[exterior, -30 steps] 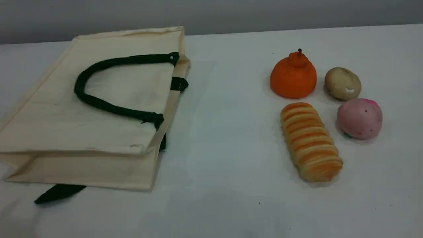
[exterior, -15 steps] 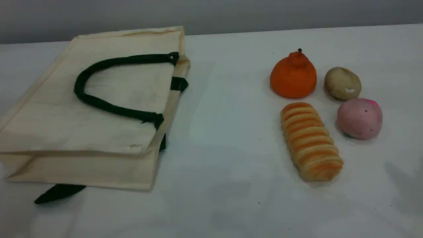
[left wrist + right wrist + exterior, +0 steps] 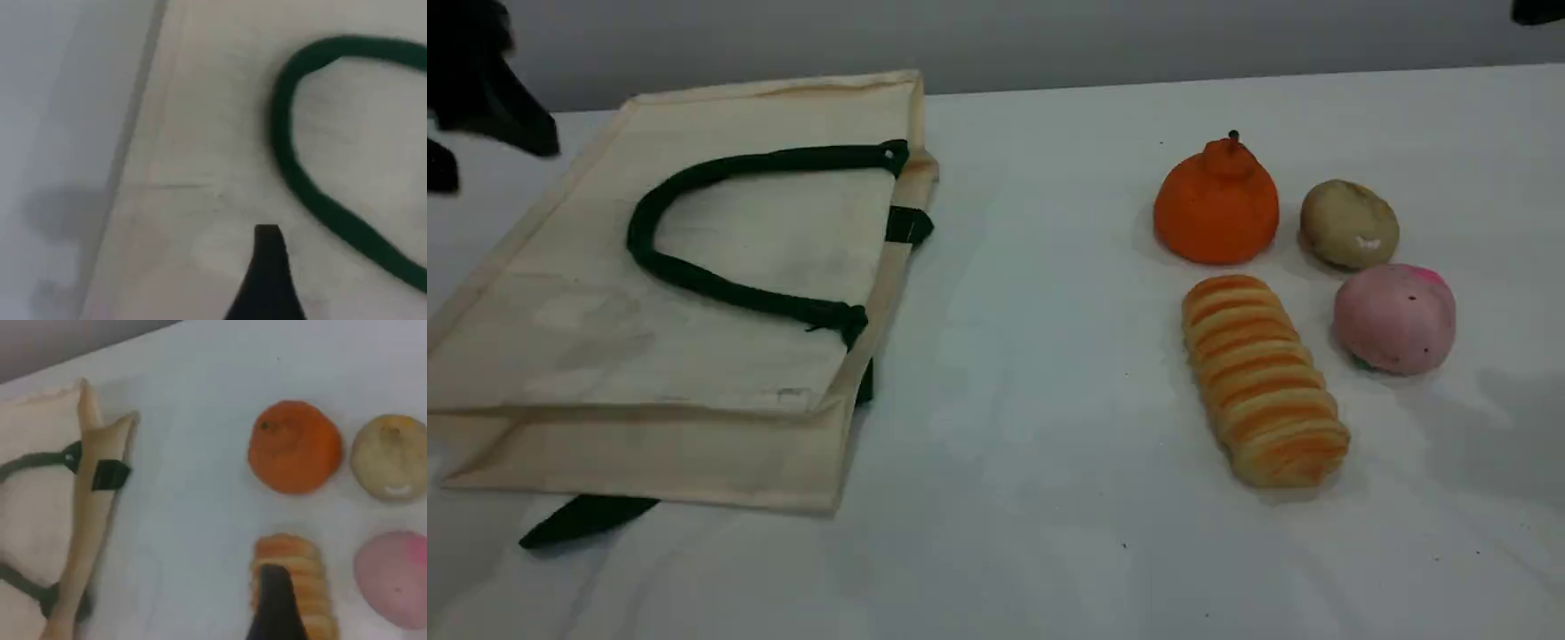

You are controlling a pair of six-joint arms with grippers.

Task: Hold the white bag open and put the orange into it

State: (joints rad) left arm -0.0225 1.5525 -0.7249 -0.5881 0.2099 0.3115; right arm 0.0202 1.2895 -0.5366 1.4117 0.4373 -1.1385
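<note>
The white bag lies flat on the left of the table, mouth edge to the right, one dark green handle looped on top. The orange stands on the right, apart from the bag. My left gripper is a blurred dark shape at the top left, over the bag's far corner. In the left wrist view one fingertip hovers above the bag's cloth beside the handle. Only a dark sliver of my right gripper shows at the top right. In the right wrist view its fingertip overlaps the bread, with the orange beyond.
A ridged bread loaf lies just in front of the orange. A brown potato-like lump and a pink round fruit sit to the right. A green strap pokes out under the bag's near edge.
Both arms have come into the scene view at its top corners, left over the bag's far corner, right at the far right. Bag and foods have not moved.
</note>
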